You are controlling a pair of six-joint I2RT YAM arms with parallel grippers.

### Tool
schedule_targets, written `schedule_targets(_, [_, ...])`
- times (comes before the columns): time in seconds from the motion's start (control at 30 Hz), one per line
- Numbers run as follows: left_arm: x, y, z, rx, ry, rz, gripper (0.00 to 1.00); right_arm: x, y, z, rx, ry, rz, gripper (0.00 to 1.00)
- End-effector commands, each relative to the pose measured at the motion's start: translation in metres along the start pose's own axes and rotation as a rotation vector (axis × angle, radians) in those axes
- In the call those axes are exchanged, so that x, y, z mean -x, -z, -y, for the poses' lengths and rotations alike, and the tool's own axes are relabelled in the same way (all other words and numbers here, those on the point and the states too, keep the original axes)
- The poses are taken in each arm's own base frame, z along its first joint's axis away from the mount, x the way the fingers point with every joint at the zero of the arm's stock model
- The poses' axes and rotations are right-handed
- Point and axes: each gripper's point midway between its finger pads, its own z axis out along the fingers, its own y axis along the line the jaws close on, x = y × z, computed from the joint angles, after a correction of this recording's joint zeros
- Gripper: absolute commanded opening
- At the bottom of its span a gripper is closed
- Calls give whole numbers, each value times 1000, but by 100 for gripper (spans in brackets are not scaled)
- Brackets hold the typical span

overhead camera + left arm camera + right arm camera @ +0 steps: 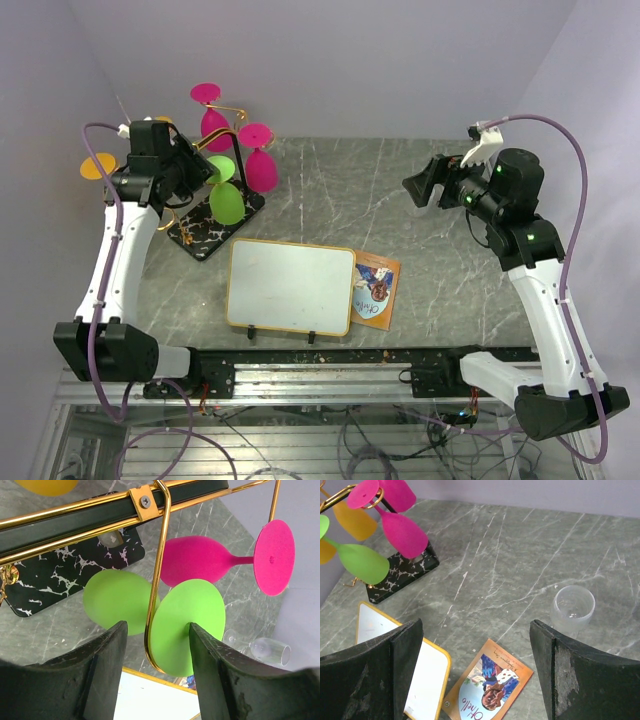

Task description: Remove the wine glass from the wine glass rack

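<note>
Green glass (190, 615) is hanging from a gold wire of the rack (208, 236), foot up and bowl lower. The rack is standing at the far left of the desk (420, 250). Two pink glasses (260, 166) and orange ones (355, 521) are hanging on its other arms. A clear cup (573, 607) is standing upright on the desk, well apart from the rack, its bottom showing through the wall. A whiteboard (290, 285) is lying near the rack's base, with a card (378, 290) just beside it.

The left arm is rising from its base and bending right toward the rack. The left tool (156, 630) is sitting spread, its fingers (107, 660) flanking the green foot and the wire; I cannot tell whether they are touching either. The right arm is standing raised at the right, wrist pointing left and down. The right tool (476, 625) is hovering above the desk, fingers spread wide and gripping nothing.
</note>
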Motion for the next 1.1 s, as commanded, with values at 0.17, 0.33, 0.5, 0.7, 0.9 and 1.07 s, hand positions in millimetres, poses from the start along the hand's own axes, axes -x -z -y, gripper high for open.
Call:
schedule_targets(0.17, [-1,10,-14,26,-33,9,57,9,2,-5,20,18,41,86])
schedule_targets(0.33, [-2,13,-19,46,-47,11,53,6,1,-4,18,19,36,86])
schedule_targets(0.5, [0,14,-19,42,-54,18,45,7,2,-4,19,19,38,86])
schedule_targets(0.7, [2,20,-16,35,-65,26,36,7,3,-4,14,20,38,86])
schedule_targets(0.9, [0,25,-12,11,-70,12,33,3,-9,-18,103,-38,10,86])
schedule_targets(1.07, [-3,26,-6,-23,-68,-3,33,6,-38,-89,417,-286,0,82])
